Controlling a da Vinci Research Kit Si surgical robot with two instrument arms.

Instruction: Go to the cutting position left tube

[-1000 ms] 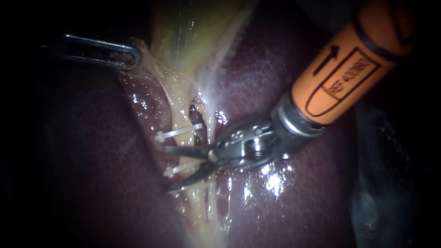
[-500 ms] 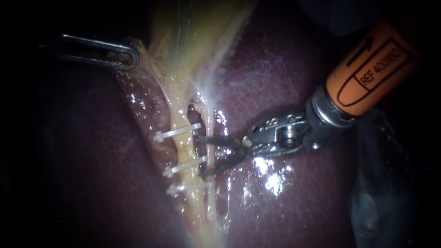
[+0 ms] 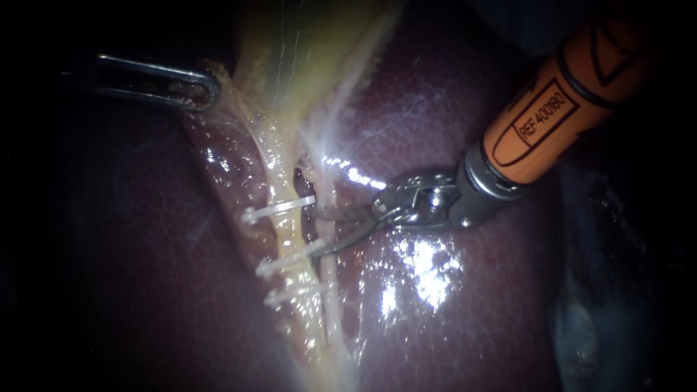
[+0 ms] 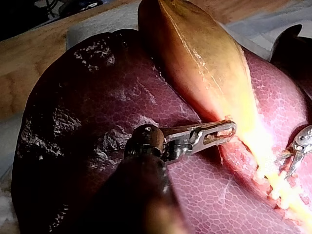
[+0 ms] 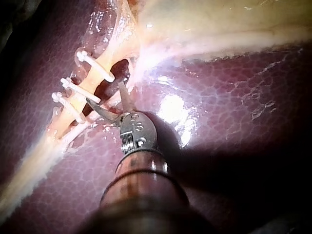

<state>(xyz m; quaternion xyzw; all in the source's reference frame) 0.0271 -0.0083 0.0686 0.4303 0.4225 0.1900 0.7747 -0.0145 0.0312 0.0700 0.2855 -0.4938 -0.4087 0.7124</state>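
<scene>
Beside the clips (image 3: 279, 209), the right instrument (image 3: 320, 232) spreads its blades

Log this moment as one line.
right instrument: open, tips at pale yellow clipped tube between upper two white clips | left instrument: shut on edge of yellow-green gallbladder | cut: not yet

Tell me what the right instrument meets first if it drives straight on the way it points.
The left tube, between the upper clip and the middle clip: the right instrument points its open jaws at it. The thin pale strand beside it may come first; depth is unclear.
</scene>
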